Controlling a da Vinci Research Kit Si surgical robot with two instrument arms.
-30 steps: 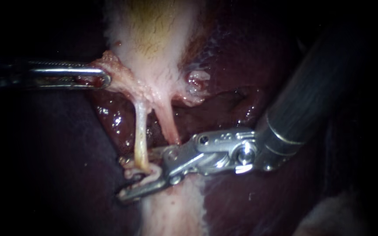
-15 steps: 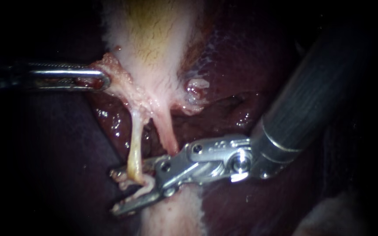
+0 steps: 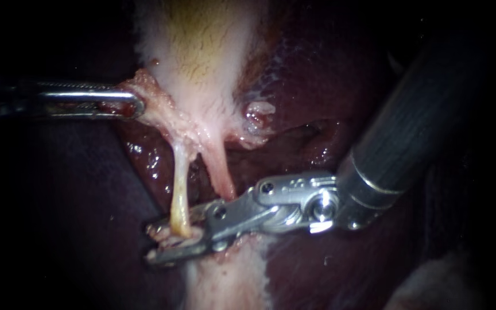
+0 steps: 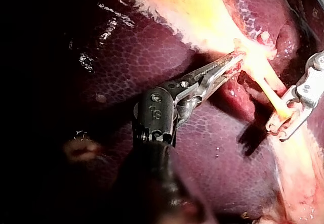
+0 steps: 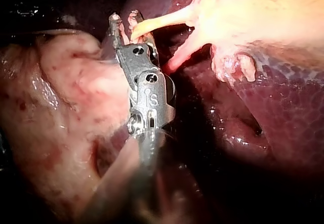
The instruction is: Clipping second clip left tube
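Contact hard to judge

Nearest, my dark-shafted, silver-tipped right instrument (image 3: 151, 245) has its jaws parted around the lower end of the thin, pale yellow left tube (image 3: 179, 192); whether both touch it I cannot make out. Farther back, my steel left instrument (image 3: 136, 104) pinches the edge of the pale pink gallbladder (image 3: 202, 69), its shaft lost in darkness; dark red liver (image 3: 305, 86) lies behind

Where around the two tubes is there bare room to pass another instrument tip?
Free: the liver patch between the left instrument, shut on the gallbladder, the left tube and the right instrument; also liver right of the right tube, above the right instrument. Crowded: the slit between the tubes and the left tube's lower end.
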